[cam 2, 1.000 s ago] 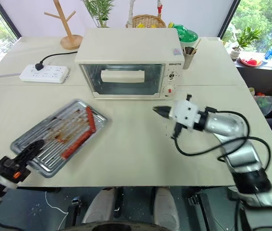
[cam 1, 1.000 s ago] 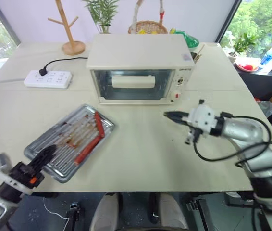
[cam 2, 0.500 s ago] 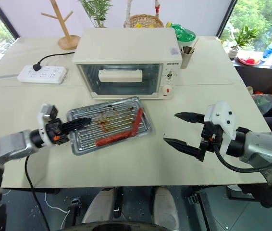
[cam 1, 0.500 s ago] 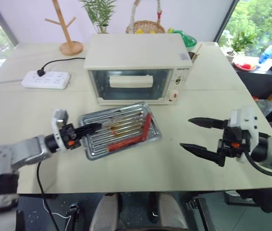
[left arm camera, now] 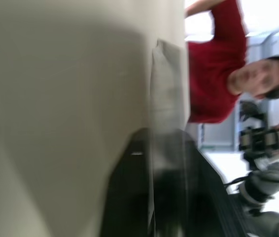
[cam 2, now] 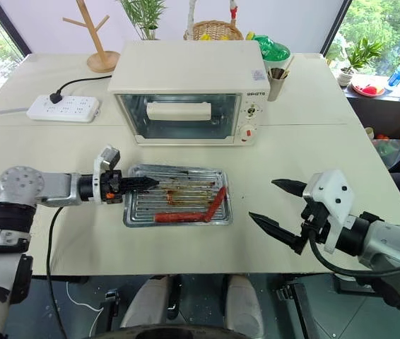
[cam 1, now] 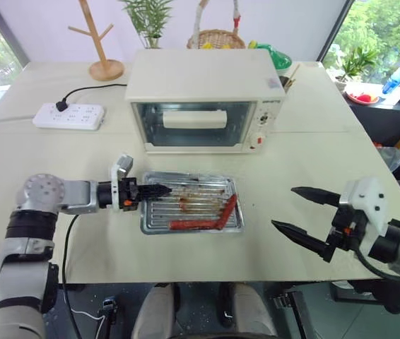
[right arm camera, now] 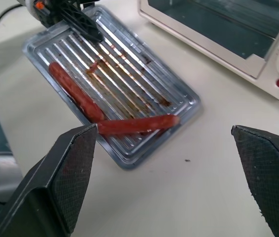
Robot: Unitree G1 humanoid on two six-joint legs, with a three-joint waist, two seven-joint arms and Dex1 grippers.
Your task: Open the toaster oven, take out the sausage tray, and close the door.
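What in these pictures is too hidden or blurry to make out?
- Left wrist view: blurred, so the left claw grip on the sausage tray cannot be judged there; in the head views its tips merge with the rack.
- Toaster oven inside: reflections on the door glass hide it.
- Oven knob markings: too small to read.
- Right claw: its arm is cut off by the picture edge.

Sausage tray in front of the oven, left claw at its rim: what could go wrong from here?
The left claw reaches over the end rim of the shiny rectangular metal sausage tray; dragging it could roll the loose red-brown sausages off the rack. The tray lies right below the cream-white toaster oven's closed glass door, so it could bump it.
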